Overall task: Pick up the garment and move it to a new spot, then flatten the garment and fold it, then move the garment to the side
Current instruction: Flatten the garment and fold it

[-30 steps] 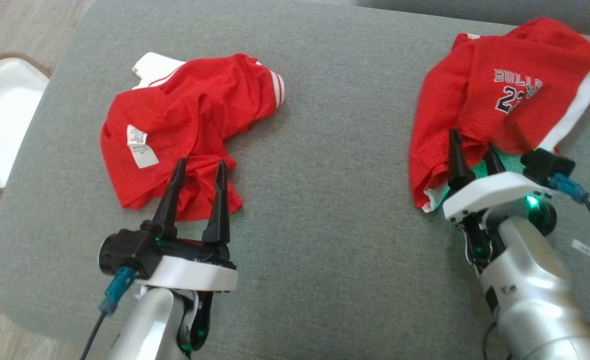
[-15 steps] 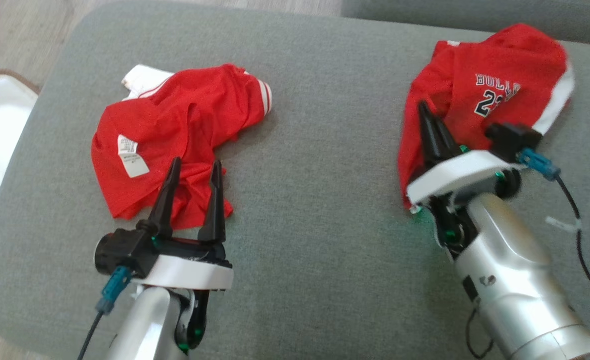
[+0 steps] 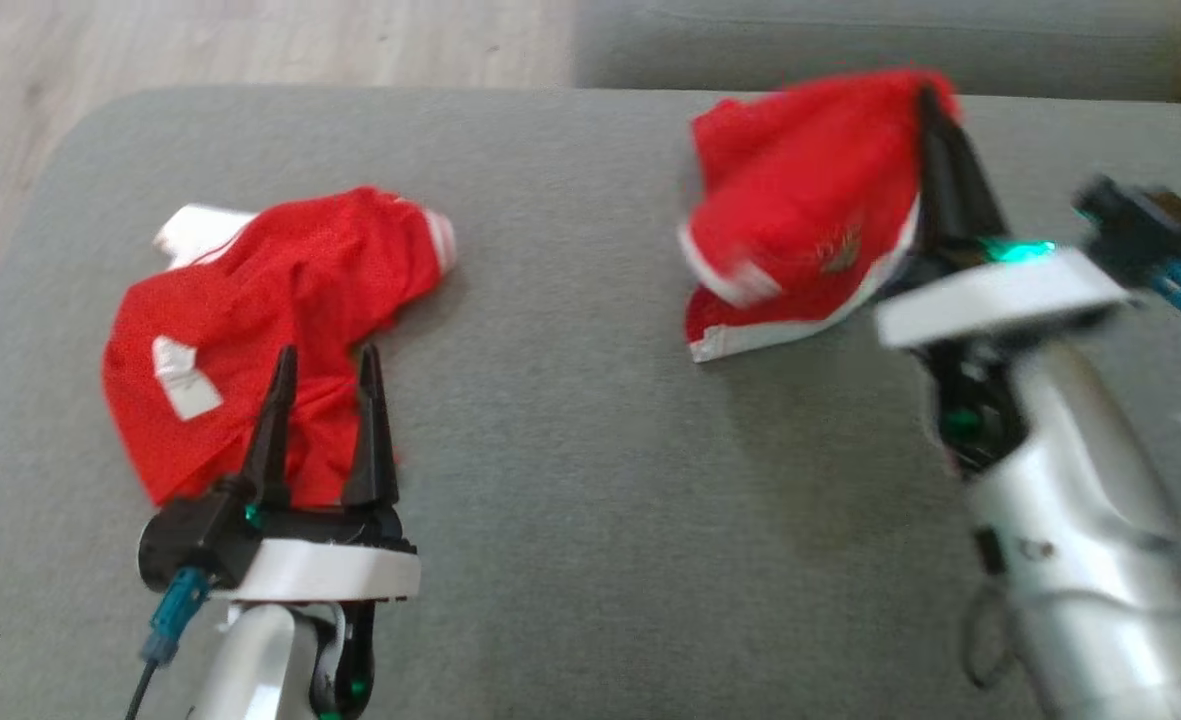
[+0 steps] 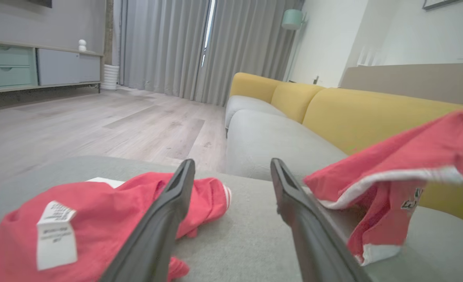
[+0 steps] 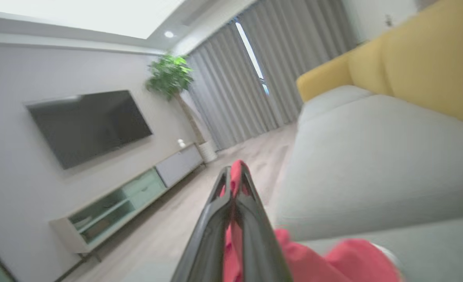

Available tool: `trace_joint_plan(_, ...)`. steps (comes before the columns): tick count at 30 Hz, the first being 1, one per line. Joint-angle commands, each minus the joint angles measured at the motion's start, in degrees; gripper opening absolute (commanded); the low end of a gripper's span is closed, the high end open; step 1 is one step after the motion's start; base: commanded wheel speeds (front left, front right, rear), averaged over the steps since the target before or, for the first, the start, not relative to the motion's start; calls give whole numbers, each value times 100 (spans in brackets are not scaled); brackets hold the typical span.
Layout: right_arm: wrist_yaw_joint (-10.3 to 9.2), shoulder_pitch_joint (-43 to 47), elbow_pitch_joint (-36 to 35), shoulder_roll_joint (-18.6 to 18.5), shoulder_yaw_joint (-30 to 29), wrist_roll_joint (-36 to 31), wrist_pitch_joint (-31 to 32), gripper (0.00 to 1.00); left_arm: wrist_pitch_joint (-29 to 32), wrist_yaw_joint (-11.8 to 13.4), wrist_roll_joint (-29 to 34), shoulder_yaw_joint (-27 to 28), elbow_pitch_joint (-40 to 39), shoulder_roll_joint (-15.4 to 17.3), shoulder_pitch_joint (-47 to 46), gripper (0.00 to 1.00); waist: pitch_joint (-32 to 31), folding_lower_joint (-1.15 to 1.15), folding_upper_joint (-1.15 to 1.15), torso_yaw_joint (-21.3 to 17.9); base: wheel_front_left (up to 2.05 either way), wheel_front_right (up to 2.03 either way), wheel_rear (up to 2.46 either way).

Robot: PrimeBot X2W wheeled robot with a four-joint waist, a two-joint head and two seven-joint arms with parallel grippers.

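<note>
The garment [image 3: 800, 200] is a red jersey with white trim at the right of the grey cushion [image 3: 570, 450]. My right gripper [image 3: 928, 100] is shut on its upper edge and holds it raised, so it hangs bunched with the hem near the cushion. Red cloth [image 5: 333, 258] is pinched between the closed fingers [image 5: 215, 235] in the right wrist view, and the left wrist view has the jersey [image 4: 403, 164] at its right. My left gripper [image 3: 327, 355] stands open and holds nothing, over the near edge of a second crumpled red garment [image 3: 250, 290] with a white label.
A grey sofa seat [image 3: 850, 40] with a yellow back [image 4: 353, 113] lies beyond the cushion. Wooden floor [image 3: 250, 40] shows past the cushion's far left edge. Bare cushion lies between the two garments.
My right gripper has shut on the jersey and lifted it up and away, so it now hangs bunched. The head view has shifted. My left gripper stays open by the other garment.
</note>
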Motion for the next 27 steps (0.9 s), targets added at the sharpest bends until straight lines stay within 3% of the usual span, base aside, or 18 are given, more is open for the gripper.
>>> trace_joint_plan(1,-4,147,-105,-41,-158,-95,131,0,-37,-16,52,233,-239,12,-119,100,-72,1,0,-195,0,0,0)
trace_joint_plan(6,-4,643,312,-542,-1290,-805,651,0,-37,-76,105,154,-231,9,-182,100,-25,1,0,-340,0,0,0)
trace_joint_plan(11,-4,781,787,-631,-2341,-1720,969,0,-37,-98,100,83,-197,7,-209,100,38,1,0,-431,0,0,0)
trace_joint_plan(12,-4,774,855,-623,-2581,-1984,978,66,-37,-103,102,74,-187,7,-217,100,50,1,0,-441,0,0,0)
trace_joint_plan(13,-4,757,916,-577,-2817,-2233,1010,100,-37,-109,104,64,-174,7,-226,100,58,1,0,-451,0,0,0)
trace_joint_plan(15,-4,658,891,-337,-3351,-2791,991,100,-37,-117,96,38,-152,7,-245,100,51,1,0,-480,0,0,0)
trace_joint_plan(20,-4,665,368,0,-3514,-3418,637,100,-37,-116,80,19,-164,7,-237,100,-22,1,0,-540,0,0,0)
trace_joint_plan(23,-4,835,-43,112,-3024,-3233,339,100,-37,-118,74,13,-205,7,-206,100,-91,1,0,-564,0,0,0)
trace_joint_plan(27,-4,1387,-600,136,-1939,-2576,54,100,-37,-127,81,5,-249,6,-137,100,-174,1,0,-568,0,0,0)
